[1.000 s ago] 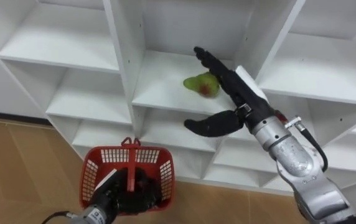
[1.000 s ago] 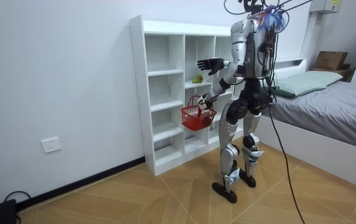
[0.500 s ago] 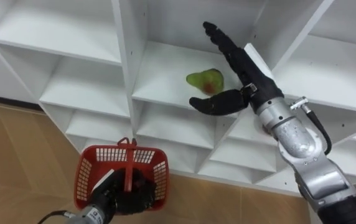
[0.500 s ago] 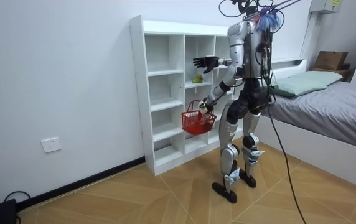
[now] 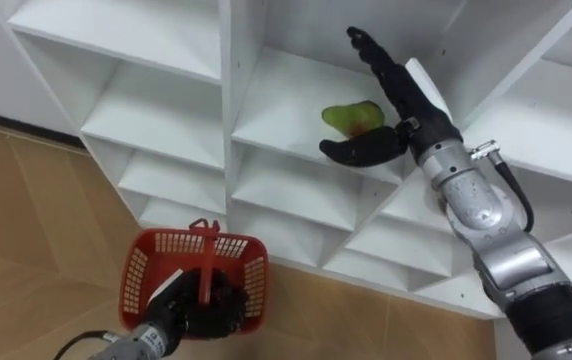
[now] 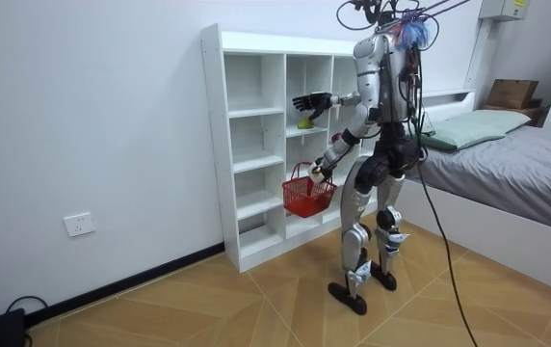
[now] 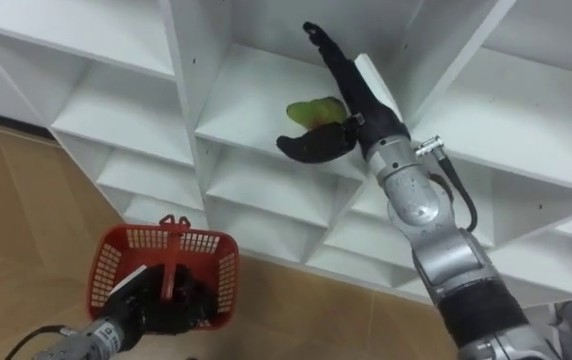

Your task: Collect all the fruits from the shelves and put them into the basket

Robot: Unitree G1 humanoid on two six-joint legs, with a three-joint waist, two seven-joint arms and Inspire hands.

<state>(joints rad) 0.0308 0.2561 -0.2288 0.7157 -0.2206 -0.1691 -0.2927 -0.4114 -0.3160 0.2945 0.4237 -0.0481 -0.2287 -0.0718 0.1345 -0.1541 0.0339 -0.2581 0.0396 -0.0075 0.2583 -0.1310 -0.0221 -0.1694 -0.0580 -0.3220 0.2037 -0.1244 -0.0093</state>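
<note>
A green pear [image 5: 349, 116] with a reddish patch lies on a middle shelf of the white closet [image 5: 171, 135]. My right hand [image 5: 409, 103] reaches into that compartment, open. Its straight fingers [image 5: 374, 55] stretch past the pear on the right, and the thumb [image 5: 359, 150] lies just in front of the pear at the shelf's edge. Low at the left hangs a red plastic basket [image 5: 142, 283], with my left hand [image 5: 194, 312] shut on its upright handle. In the room view I stand facing the closet [image 6: 256, 145], the basket [image 6: 308, 197] at hip height.
The closet's other compartments [image 5: 156, 85] show bare white shelves. Wooden floor [image 5: 26, 230] lies below. In the room view a bed [image 6: 507, 169] stands close behind me at the right, and a wall socket [image 6: 79, 225] is at the left.
My right hand has pushed deeper into the compartment, its thumb now closer under the pear. The view has shifted to the left. The basket hangs a little lower.
</note>
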